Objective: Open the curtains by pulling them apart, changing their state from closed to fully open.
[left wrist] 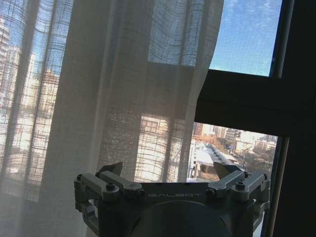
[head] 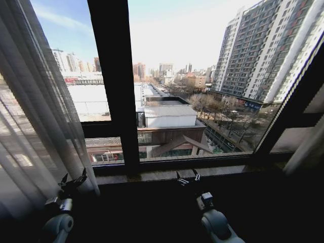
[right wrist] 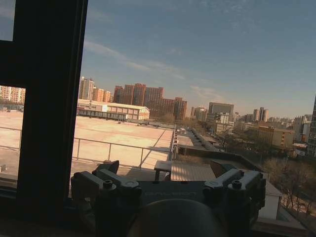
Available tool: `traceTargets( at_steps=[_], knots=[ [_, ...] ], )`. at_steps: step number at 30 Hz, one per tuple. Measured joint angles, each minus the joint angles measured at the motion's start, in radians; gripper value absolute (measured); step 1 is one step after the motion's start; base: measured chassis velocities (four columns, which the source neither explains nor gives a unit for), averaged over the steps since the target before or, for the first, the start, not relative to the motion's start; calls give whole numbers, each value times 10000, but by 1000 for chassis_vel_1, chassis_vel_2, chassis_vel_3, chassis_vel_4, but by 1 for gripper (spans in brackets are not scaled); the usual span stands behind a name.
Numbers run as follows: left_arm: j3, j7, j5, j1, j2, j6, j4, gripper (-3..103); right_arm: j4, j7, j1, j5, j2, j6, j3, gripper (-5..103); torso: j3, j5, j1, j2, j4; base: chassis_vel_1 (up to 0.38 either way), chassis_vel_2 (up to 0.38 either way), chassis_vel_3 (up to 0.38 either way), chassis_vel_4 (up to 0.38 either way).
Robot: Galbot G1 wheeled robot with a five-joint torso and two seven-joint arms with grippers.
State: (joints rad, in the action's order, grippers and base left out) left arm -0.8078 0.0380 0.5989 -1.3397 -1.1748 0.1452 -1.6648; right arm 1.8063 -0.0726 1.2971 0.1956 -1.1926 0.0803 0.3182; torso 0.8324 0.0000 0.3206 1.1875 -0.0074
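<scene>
The left tool (head: 74, 178) sat low at the left of the head view, its fingers spread wide with nothing between them, its tips just beside the lower edge of the left curtain (head: 35, 126). In the left wrist view the same tool (left wrist: 170, 170) showed its two fingers well apart, with the sheer pleated fabric (left wrist: 98, 98) hanging just ahead of them; whether a fingertip touched the cloth could not be told. The right tool (head: 188, 177) rested low near the middle of the head view, close to the window sill (head: 162, 174), its fingers also spread and holding nothing; the right wrist view showed it (right wrist: 165, 170) pointed at bare glass beside the dark vertical frame bar (right wrist: 49, 98). The left curtain was gathered to the left side of the window, covering only the far left pane. At the far right edge of the head view a pale strip of the right curtain (head: 304, 149) hung bunched. Between them the window frame (head: 114, 81) and glass stood uncovered, with city buildings (head: 263, 50) beyond.
</scene>
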Motion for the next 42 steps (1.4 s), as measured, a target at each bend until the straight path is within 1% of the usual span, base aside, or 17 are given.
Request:
traceTargets(
  at_steps=[7, 8, 9, 11, 12, 16, 17, 19, 20, 21, 25, 27, 28, 30, 32, 36, 42],
  knots=[
    [137, 6, -116, 124, 18, -151, -23, 100, 0, 0, 0, 0, 0, 0, 0, 100, 0, 1, 0, 0, -3, 0, 0, 0, 0],
    [236, 44, -205, 215, 46, -285, -29, 100, 0, 0, 0, 0, 1, 0, 0, 100, 1, 1, 0, 0, 5, 0, 0, 0, 0],
    [436, 76, -362, 388, 93, -511, -65, 100, 0, 0, 0, 0, 0, 0, 0, 100, 0, 1, 0, 0, 9, 0, 0, 0, 0],
    [1027, 186, -854, 929, 249, -1235, -213, 100, 0, 0, 0, 0, 0, 0, 0, 100, 0, 2, 0, 3, -1, 0, 0, 0, 0],
    [1027, 186, -854, 929, 249, -1235, -213, 100, 0, 0, 0, 0, 0, 0, 0, 100, 0, 2, 0, 3, -1, 0, 0, 0, 0],
    [2281, 422, -1885, 2055, 569, -2780, -498, 100, 0, 0, 0, 0, 0, 0, 0, 100, 1, 2, 1, 1, -2, 0, 0, 0, 0],
    [2281, 422, -1885, 2055, 569, -2780, -498, 100, 0, 0, 0, 0, 0, 0, 0, 100, 1, 2, 1, 1, -2, 0, 0, 0, 0],
    [2646, 530, -2295, 2378, 698, -3172, -581, 100, 0, 1, 0, 0, 0, 0, -2, 100, 0, 1, 2, 2, -10, 0, 0, 0, 0],
    [2670, 693, -2617, 2379, 889, -3129, -489, 100, 0, -2, 0, 0, 1, 0, 4, 100, 1, -5, 2, 1, -10, 0, 0, 0, 0],
    [2663, 853, -2890, 2335, 1121, -2977, -419, 100, 0, 0, 0, 0, 0, 0, 0, 100, 1, 4, 2, 1, 2, 0, 0, 0, 0],
    [2568, 961, -3076, 2208, 1336, -2651, -331, 100, 0, 0, 0, 0, 0, 0, 0, 100, 1, 2, 1, 2, 9, 0, 0, 0, 0],
    [2529, 1045, -3132, 2074, 1443, -1881, -4, 100, 0, 0, 0, 0, 0, 0, -1, 100, 0, 1, 1, 2, 1, 0, 0, 0, 0],
    [2529, 1045, -3132, 2074, 1443, -1881, -4, 100, 0, 0, 0, 0, 0, 0, -1, 100, 0, 1, 1, 2, 1, 0, 0, 0, 0],
    [2538, 1072, -3311, 2001, 1437, -837, 572, 100, 0, 0, 0, 0, 0, 0, 0, 100, 0, -1, 1, 2, -1, 0, 0, 0, 0],
    [2508, 1072, -3174, 1870, 1368, -204, 905, 100, 0, 0, 0, 0, 0, 0, -1, 100, 1, -2, 2, 1, 0, 0, 0, 0, 0],
    [2511, 1042, -3004, 1829, 1265, 83, 949, 100, 0, 0, 0, 0, 0, 0, 0, 100, 1, -1, 1, 1, 2, 0, 0, 0, 0],
    [2591, 1045, -3003, 1933, 1192, 76, 917, 100, 0, 0, 0, 0, 0, 0, 0, 100, 0, 1, 0, 0, -3, 0, 0, 0, 0]
  ],
)
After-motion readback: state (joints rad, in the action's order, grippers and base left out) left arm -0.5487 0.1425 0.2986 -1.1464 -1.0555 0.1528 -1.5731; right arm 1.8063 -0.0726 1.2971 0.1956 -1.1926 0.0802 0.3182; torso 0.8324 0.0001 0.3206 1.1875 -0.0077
